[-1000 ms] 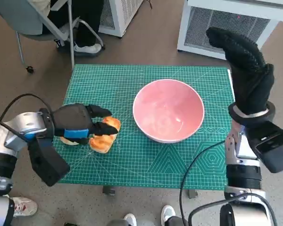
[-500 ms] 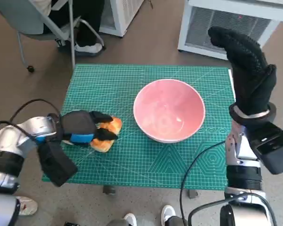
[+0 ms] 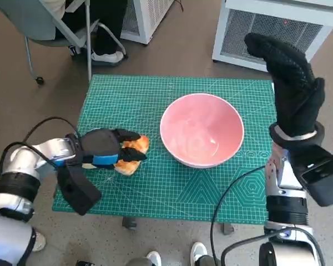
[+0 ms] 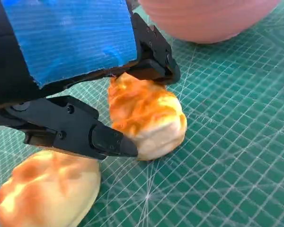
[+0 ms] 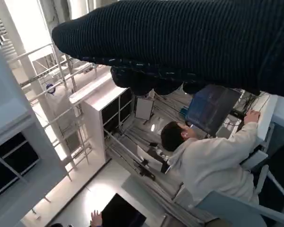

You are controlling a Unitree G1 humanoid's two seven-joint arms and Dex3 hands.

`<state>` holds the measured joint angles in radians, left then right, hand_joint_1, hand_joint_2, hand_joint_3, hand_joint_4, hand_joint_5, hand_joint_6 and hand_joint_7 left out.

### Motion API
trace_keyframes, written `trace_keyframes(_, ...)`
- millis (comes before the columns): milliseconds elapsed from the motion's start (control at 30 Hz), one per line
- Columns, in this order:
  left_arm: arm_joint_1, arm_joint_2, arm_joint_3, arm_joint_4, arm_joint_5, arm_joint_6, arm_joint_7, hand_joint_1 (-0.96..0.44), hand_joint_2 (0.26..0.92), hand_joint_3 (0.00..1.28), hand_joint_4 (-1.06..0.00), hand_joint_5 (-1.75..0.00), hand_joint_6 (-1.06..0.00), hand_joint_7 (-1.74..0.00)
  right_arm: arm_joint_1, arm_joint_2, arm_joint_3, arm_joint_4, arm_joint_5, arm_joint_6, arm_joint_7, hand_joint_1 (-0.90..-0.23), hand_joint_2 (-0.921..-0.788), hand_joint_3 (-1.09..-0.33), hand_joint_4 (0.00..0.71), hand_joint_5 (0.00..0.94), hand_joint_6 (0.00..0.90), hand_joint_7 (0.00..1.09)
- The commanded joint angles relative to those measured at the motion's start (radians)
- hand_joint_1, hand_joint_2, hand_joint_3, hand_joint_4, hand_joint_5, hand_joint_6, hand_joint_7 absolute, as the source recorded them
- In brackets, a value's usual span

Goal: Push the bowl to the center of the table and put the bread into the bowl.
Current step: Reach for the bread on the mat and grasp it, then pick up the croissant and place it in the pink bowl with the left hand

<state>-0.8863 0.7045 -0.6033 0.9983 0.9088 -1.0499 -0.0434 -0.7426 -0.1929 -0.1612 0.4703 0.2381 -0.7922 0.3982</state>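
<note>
- One pink bowl (image 3: pixel 202 129) stands on the green cutting mat (image 3: pixel 155 188), slightly toward 3 o'clock of the mat's middle; the left wrist view cuts it off, showing only its lower wall (image 4: pixel 206 19).
- Two pieces of bread show in the left wrist view: the bread (image 4: pixel 149 118) clamped between the black fingers (image 4: pixel 104 139), and a second piece of bread (image 4: pixel 45 189) lying on the mat just beside it.
- In the head view the held bread (image 3: pixel 134 152) sits at 9 o'clock of the bowl, near it but apart; the second piece is mostly hidden under the hand.
- The left hand (image 3: pixel 102 149) grips the bread.
- The right hand (image 3: pixel 291 83) is raised at 3 o'clock of the bowl, its fingers bent and close together, holding nothing.
- The right wrist view shows one seated person (image 5: pixel 206 163), seen from behind.
</note>
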Motion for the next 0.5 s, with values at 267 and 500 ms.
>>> trace_keyframes(267, 0.000, -0.034, -0.066, 0.069, 0.014, -0.026, 0.031, 0.00, 0.920, 0.09, -0.63, -1.15, -0.64, -1.22, 0.038, -0.010, -0.001, -0.023, 0.003, 0.024, -0.002, -0.513, -0.921, -0.880, 0.198, 0.060, -0.001, 0.57)
trace_keyframes(500, -0.011, -0.027, -0.036, 0.084, -0.076, -0.046, -0.039, 0.00, 0.920, 0.08, -0.64, -1.16, -0.64, -1.20, 0.044, -0.007, -0.001, -0.025, -0.002, 0.021, -0.005, -0.505, -0.921, -0.884, 0.135, 0.185, -0.001, 0.57)
